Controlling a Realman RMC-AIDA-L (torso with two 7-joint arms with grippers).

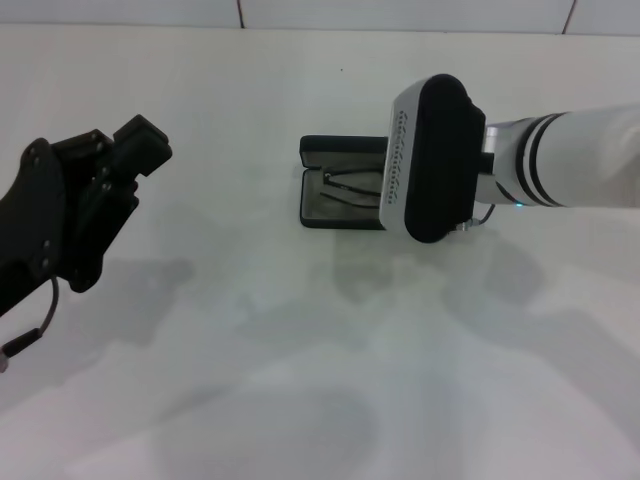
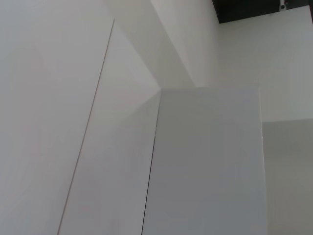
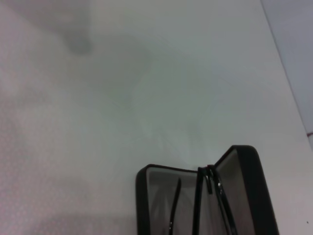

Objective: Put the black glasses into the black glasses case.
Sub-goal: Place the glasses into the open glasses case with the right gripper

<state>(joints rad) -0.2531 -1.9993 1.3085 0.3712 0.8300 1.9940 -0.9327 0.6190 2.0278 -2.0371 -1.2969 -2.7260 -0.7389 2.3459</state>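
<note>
The glasses [image 1: 347, 186] are at the open case [image 1: 340, 215], their thin black frame and temples over the grey lining, with the right gripper still close by; the right wrist view shows them [image 3: 215, 188] across the tray of the case [image 3: 146, 196], with the lid standing up behind. So I take it that the main step is not done yet and the glasses are still being put in. Whether they will sit fully flat I cannot tell, since a temple seems to rise near the hinge. What is left, by my judgement, is to set the glasses down, let go and clear the arm away; closing the lid is not asked for.

The case stands on the white table [image 1: 300, 380], at mid-distance and a little right of centre. The right gripper [image 1: 432, 160] hangs just right of it, its body covering the case's right end in the head view; whether its fingers are apart or together cannot be seen. The left gripper [image 1: 140, 150] hangs well apart to the left, holding nothing, its finger state also unclear.
</note>
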